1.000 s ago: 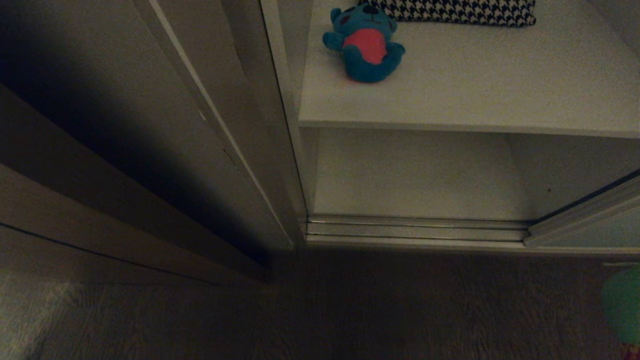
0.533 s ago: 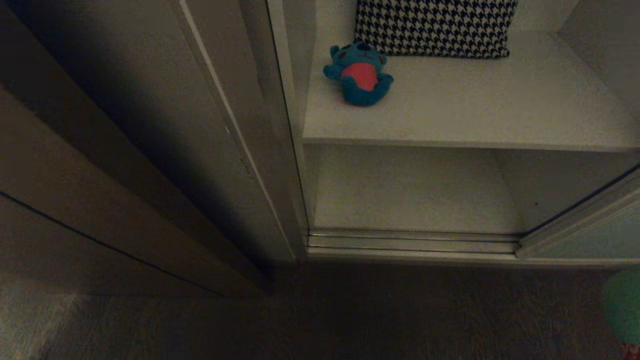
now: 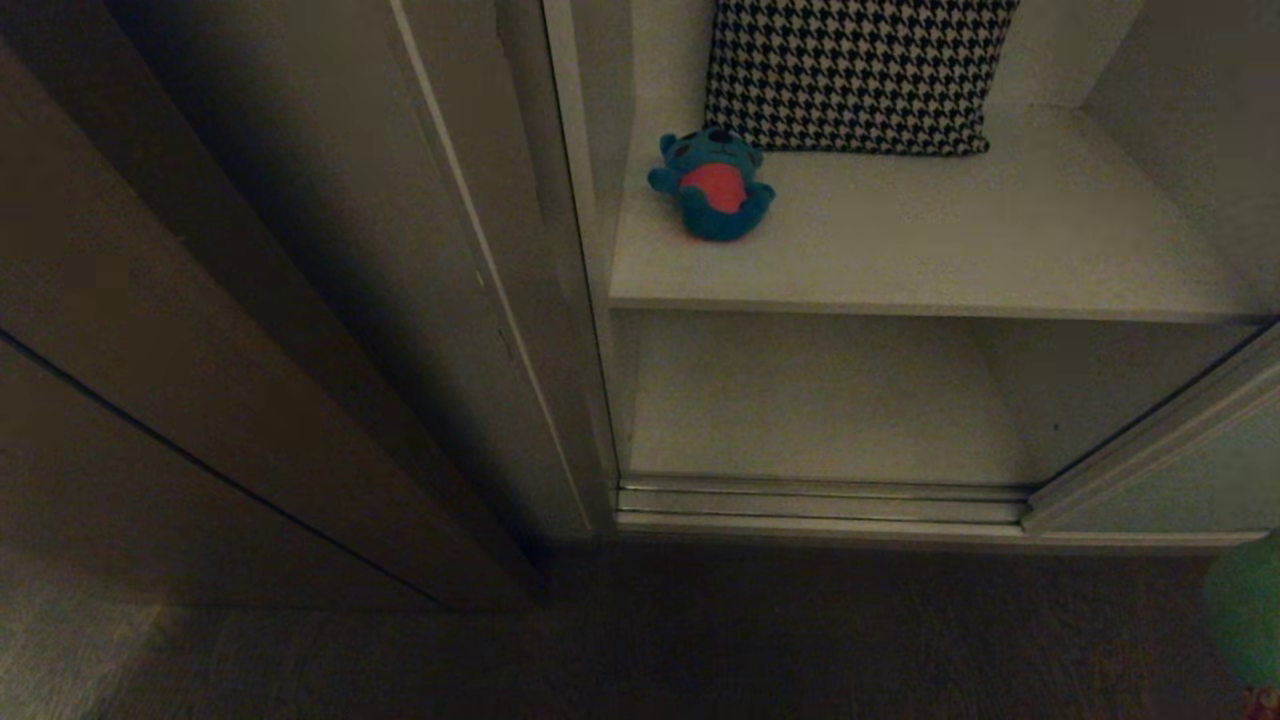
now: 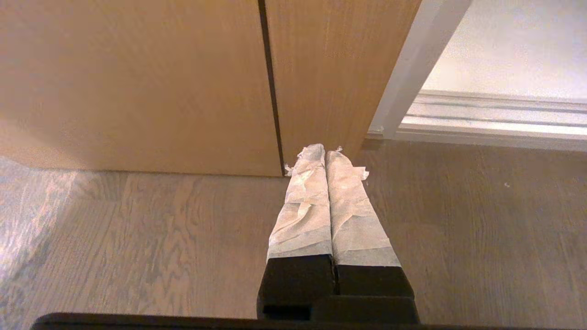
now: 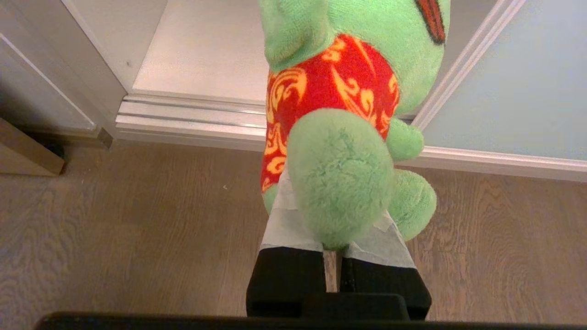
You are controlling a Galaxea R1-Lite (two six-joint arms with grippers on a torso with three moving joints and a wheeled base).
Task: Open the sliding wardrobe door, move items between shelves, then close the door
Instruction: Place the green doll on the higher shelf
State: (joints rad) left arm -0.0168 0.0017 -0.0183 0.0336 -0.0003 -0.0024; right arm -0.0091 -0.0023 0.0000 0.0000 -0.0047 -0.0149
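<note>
While the sliding wardrobe door (image 5: 513,91) stands open, the right gripper (image 5: 335,220) pinches the green frog (image 5: 348,137) above the floor (image 5: 114,229), before the bottom shelf (image 5: 206,55). On the upper shelf (image 3: 950,250) the teal-blue bear (image 3: 712,185) lies near the left front corner, touching the houndstooth cushion (image 3: 850,75). Left gripper (image 4: 324,153): pressed together, empty.

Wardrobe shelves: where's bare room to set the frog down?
Upper shelf: free right of the teal bear, in front of the houndstooth cushion; crowded at back-left. Lower shelf: bare throughout. Right gripper holds the frog.
</note>
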